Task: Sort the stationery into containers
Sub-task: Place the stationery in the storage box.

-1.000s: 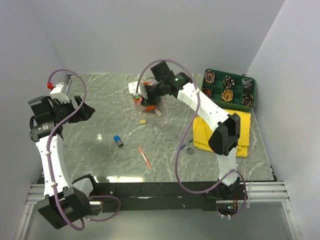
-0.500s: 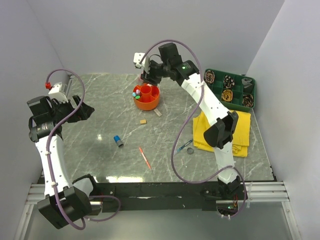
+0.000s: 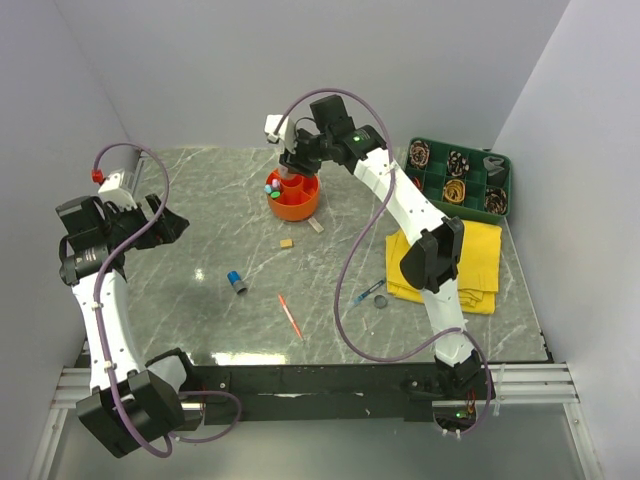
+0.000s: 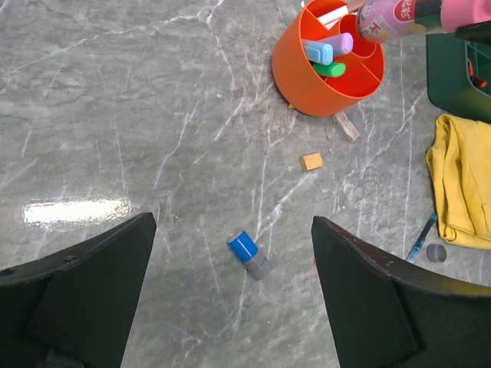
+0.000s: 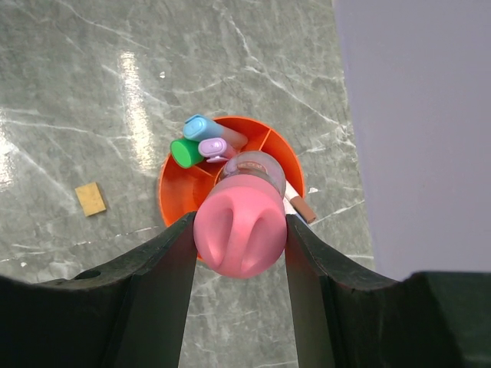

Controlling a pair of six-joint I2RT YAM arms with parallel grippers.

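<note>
Pink tube (image 5: 239,230) hangs over the orange organiser (image 5: 170,205) at the far middle of the table, clamped from both sides by the jaws of the right gripper (image 3: 297,158). Seen from the right wrist, the tube shows end-on. Its long axis therefore runs away from the jaws and down toward the organiser, with the clear cap end leading. That end sits over the centre cup, just beside the compartment that already holds capped markers (image 5: 207,142). The left wrist view shows the tube leaning rather than plumb, its lower end near the far rim. Whether that end has already entered the cup or sits just above it cannot be told from these angles. The drop probably depends on that lean, since the tube's tip must clear the dividing walls before the fingers part.

The left gripper (image 4: 232,224) hovers well apart over the left of the table, jaws spread wide and empty. A blue cap (image 4: 244,247) lies on the marble just below them, and a small tan eraser (image 4: 311,161) lies nearer the organiser. The right arm is plainly the one placed for this container.
</note>
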